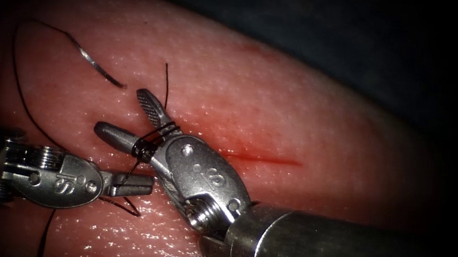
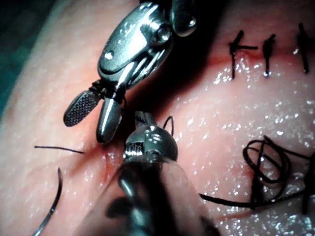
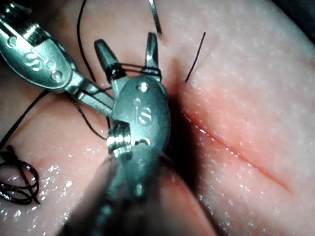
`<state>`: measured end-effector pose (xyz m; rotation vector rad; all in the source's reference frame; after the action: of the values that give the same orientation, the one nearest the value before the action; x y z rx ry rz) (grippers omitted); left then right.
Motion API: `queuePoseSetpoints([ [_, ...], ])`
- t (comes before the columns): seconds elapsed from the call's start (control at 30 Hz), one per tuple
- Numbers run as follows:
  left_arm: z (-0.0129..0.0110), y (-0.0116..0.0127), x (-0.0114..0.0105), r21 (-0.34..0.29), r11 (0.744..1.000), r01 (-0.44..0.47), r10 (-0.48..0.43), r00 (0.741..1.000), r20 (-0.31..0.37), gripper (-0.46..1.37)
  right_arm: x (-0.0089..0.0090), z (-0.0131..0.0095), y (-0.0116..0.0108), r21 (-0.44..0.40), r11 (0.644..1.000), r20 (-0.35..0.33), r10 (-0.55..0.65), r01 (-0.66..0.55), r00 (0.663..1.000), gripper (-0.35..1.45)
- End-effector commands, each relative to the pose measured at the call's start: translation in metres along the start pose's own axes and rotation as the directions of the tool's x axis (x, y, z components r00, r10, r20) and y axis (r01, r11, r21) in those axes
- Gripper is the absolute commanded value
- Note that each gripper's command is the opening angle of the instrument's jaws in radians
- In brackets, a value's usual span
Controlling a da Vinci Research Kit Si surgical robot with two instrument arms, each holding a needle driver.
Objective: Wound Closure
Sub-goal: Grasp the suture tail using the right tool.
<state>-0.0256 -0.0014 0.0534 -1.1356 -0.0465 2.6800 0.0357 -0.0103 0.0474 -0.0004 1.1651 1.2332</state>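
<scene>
Needle lies free on the tissue, left of the cut. Left tool jaws grip thread; right tool jaws gape, thread looped around them, holding nothing.

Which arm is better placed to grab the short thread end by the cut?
Right, likely: the right pincer, open with thread looped round it, has one tip beside the thread end. The left pincer is shut on the thread, farther off.

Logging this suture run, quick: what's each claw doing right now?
Left claw: shut on the thread.
Right claw: open, grips nothing; thread looped around its jaws.
Needle: lying free on the tissue, left of the cut.
</scene>
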Motion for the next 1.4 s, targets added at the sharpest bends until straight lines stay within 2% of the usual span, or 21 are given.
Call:
queuePoseSetpoints([
  [0.03,0.0000,-0.0001,-0.0002,-0.002,1.000,0.004,-0.004,1.000,-0.001,-0.35,0.0001,-0.0002,0.0003,-0.014,1.000,-0.003,-0.004,0.004,1.000,1.39],
  [0.23,0.0003,-0.0004,-0.0012,0.006,1.000,0.011,-0.012,1.000,0.006,-0.35,0.0005,-0.0010,0.0015,-0.055,0.998,-0.003,0.022,-0.022,1.000,1.37],
  [0.4,0.0009,-0.0010,-0.0018,0.011,1.000,0.020,-0.020,1.000,0.007,-0.35,0.0002,-0.0009,0.0021,-0.091,0.994,-0.017,0.055,-0.057,0.998,1.40],
  [0.5,0.0016,-0.0015,-0.0020,0.019,0.999,0.027,-0.028,1.000,0.008,-0.35,-0.0002,-0.0004,0.0022,-0.103,0.991,-0.024,0.084,-0.086,0.996,1.39],
  [0.6,0.0025,-0.0020,-0.0022,0.032,0.999,0.032,-0.032,0.999,0.001,-0.35,-0.0006,0.0002,0.0025,-0.097,0.990,-0.010,0.104,-0.105,0.994,1.27],
  [0.8,0.0036,-0.0031,-0.0028,0.071,0.996,0.047,-0.046,0.999,-0.025,-0.35,-0.0008,0.0017,0.0042,-0.122,0.987,-0.001,0.105,-0.104,0.995,1.27],
  [1.03,0.0042,-0.0039,-0.0029,0.081,0.995,0.056,-0.054,0.998,-0.031,-0.35,-0.0004,0.0034,0.0059,-0.164,0.981,0.018,0.104,-0.099,0.994,1.27],
  [1.4,0.0048,-0.0052,-0.0035,0.095,0.993,0.064,-0.062,0.998,-0.019,-0.35,-0.0014,0.0052,0.0074,-0.154,0.984,0.063,0.102,-0.091,0.993,1.26],
])
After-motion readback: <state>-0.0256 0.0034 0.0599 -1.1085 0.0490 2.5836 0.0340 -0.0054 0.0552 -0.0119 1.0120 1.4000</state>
